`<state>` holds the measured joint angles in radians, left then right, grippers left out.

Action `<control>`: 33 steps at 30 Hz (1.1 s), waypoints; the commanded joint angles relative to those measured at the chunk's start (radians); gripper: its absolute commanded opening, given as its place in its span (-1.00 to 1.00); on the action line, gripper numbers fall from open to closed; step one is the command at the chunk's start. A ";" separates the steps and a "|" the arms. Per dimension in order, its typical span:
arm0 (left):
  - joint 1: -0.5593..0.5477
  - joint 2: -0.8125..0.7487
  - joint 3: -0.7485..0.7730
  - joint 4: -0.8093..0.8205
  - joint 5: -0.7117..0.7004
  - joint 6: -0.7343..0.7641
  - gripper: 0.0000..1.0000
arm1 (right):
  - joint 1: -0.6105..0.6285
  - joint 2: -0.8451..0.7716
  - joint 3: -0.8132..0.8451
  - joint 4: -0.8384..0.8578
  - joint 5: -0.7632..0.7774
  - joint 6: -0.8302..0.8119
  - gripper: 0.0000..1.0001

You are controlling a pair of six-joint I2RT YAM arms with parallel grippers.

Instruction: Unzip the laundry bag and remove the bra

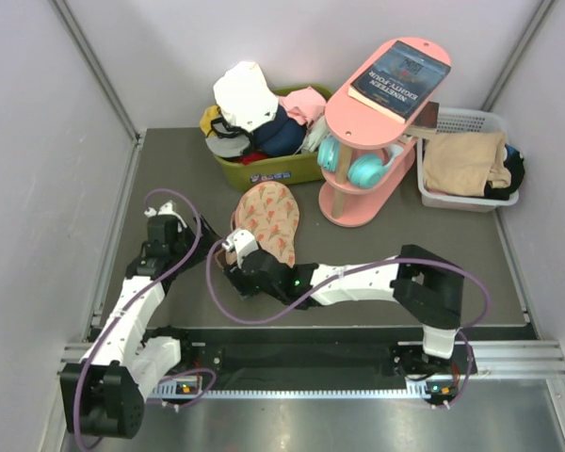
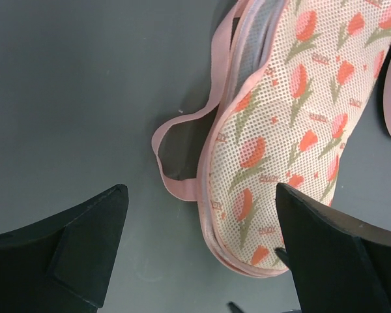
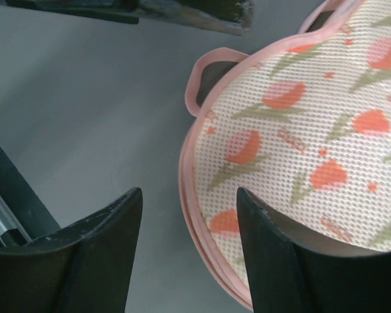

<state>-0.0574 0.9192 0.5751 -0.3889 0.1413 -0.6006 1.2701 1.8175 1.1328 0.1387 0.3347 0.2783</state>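
Laundry bag (image 1: 268,221) mattered most, so I sized it up first. The laundry bag lay flat on the dark table (image 1: 508,254), just ahead of my two arms, and it was zipped shut as far as I could tell.

On the left, my left gripper (image 2: 201,195) hung low with its jaws wide apart, holding nothing. One finger was over bare table and the other over the bag's near end. Between them showed the thin pink loop (image 2: 161,153), lying slack on the table beside the pink zip trim (image 2: 207,215).

The mesh cover with its tulip print looked light, soft and floppy. I judged it would crumple under a pinch and slide on the smooth table if I tugged it without pinning it. The loop seemed the easiest thing to catch as an anchor. The trim was next best, being a firmer ridge. I could not find the zip pull in any view, and I expected it to be small and fiddly.

Further right, my right gripper (image 3: 189,195) was also spread open and empty, straddling the bag's rim with one finger over table and one over mesh. No bra showed, so I took it to be inside.

Behind stood a green bin (image 1: 235,174) of clothes, then a pink shelf (image 1: 353,113) close beside the bag, and a white basket (image 1: 452,201) well off to the right.
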 commanded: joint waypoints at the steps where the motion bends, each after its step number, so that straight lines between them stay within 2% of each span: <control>1: 0.021 -0.005 -0.011 0.058 0.009 -0.015 0.98 | 0.011 0.054 0.096 0.006 -0.016 -0.036 0.25; 8: 0.028 -0.020 -0.012 0.051 0.018 -0.007 0.98 | 0.009 0.126 0.137 -0.033 0.081 -0.034 0.29; 16: 0.033 -0.031 0.002 0.038 0.020 0.004 0.98 | 0.011 0.167 0.159 -0.068 0.133 -0.030 0.11; 17: 0.034 -0.033 0.003 0.036 0.020 0.005 0.98 | 0.011 0.169 0.157 -0.068 0.135 -0.030 0.07; 23: 0.036 -0.036 0.005 0.032 0.020 0.009 0.98 | 0.009 0.155 0.147 -0.059 0.141 -0.018 -0.45; 24: 0.036 -0.034 0.003 0.033 0.021 0.007 0.98 | 0.009 0.151 0.145 -0.056 0.142 -0.013 -0.65; 27: 0.036 -0.036 -0.003 0.035 0.018 0.009 0.98 | 0.008 0.129 0.136 -0.051 0.145 0.005 -0.97; 33: 0.036 -0.029 -0.017 0.038 0.033 0.019 0.98 | -0.015 0.062 0.101 -0.051 0.139 0.085 -1.00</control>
<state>-0.0273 0.9005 0.5663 -0.3889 0.1547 -0.5991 1.2705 1.9770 1.2427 0.0635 0.4648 0.2905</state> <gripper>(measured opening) 0.989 0.013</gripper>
